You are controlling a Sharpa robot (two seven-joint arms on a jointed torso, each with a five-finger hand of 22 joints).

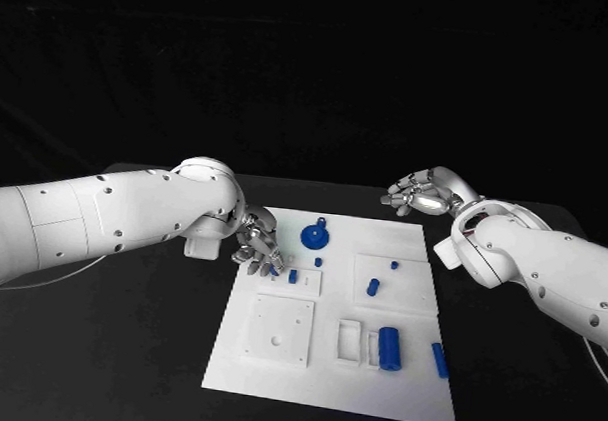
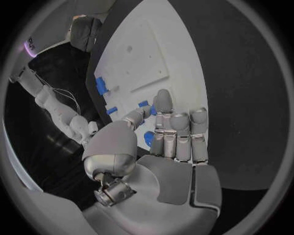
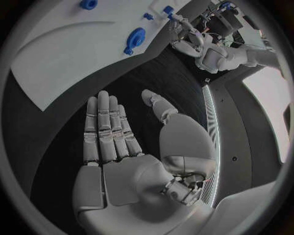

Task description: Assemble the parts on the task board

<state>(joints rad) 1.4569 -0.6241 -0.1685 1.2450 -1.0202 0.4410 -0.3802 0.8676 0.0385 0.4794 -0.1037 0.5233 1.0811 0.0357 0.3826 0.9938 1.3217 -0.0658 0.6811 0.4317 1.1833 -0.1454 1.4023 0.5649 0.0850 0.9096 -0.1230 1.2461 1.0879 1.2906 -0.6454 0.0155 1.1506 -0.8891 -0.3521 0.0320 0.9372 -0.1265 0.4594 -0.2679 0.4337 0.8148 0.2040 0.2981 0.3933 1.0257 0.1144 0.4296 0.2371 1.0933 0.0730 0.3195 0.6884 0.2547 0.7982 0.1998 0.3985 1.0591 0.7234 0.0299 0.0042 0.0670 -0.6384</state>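
The left robot hand (image 1: 260, 252) works at the task board's (image 1: 274, 373) upper left corner, fingers pointed down over a small blue peg (image 1: 294, 277) that stands on the raised white block there. In the left wrist view the thumb and a fingertip (image 2: 163, 100) close in around a small blue part (image 2: 142, 104); whether it is truly pinched or only touched I cannot tell. To do this step well, I judge the hand should keep the piece upright over its hole, lower it straight, and let go only once it sits flush, since a tilted peg would likely jam.

Left to right across the board lie a flat white square plate (image 1: 280, 329), the round blue knob (image 1: 317, 236) near the top edge, a short blue pin (image 1: 372, 286) on the right-hand block, a blue cylinder (image 1: 391, 348) beside a white bracket, and a slim blue bar (image 1: 439, 358) near the right edge.

The right robot hand (image 1: 422, 197) hovers off the board's upper right corner, above the black counter (image 1: 116, 353). Its wrist view shows the palm flat, fingers (image 3: 104, 127) straight and thumb apart, holding nothing.
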